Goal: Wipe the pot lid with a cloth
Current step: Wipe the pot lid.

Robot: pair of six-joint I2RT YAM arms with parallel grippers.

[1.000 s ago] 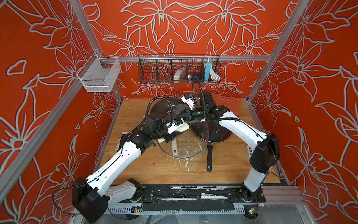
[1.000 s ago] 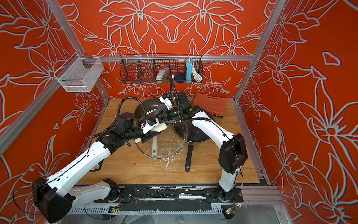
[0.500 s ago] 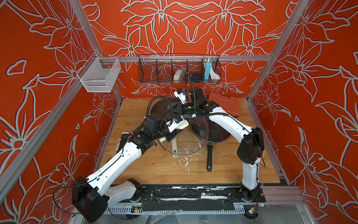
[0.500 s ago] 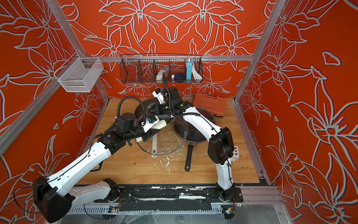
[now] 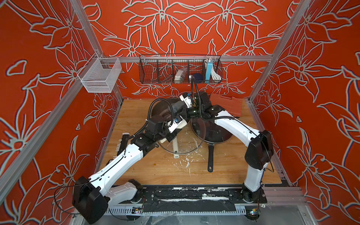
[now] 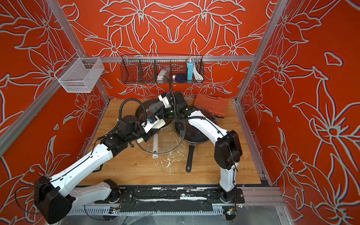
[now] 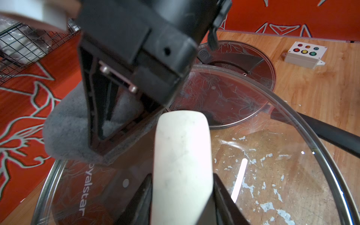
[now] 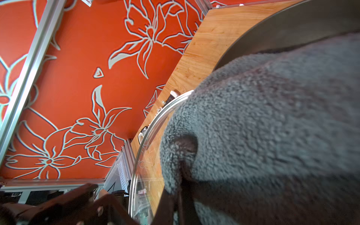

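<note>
Orange-flowered walls [image 5: 194, 29], wooden table [image 5: 155, 171] (flecked white). On the left gripper [image 7: 182, 194] the jaws squeeze the lid [image 7: 272, 175] by its cream handle [image 7: 181, 148], glass spreading out ahead of them. On the right gripper [image 8: 183, 181] the jaws are pinched tight on the cloth [image 8: 272, 126], which touches the glass at its back rim.

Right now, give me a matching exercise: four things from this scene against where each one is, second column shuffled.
1 pot lid
2 cloth
3 frying pan
4 red case

a at the back edge of the table
b pinched in the right gripper
c handle clamped in the left gripper
d lying flat, black handle pointing to the front

Pairs: 1-c, 2-b, 3-d, 4-a
</note>
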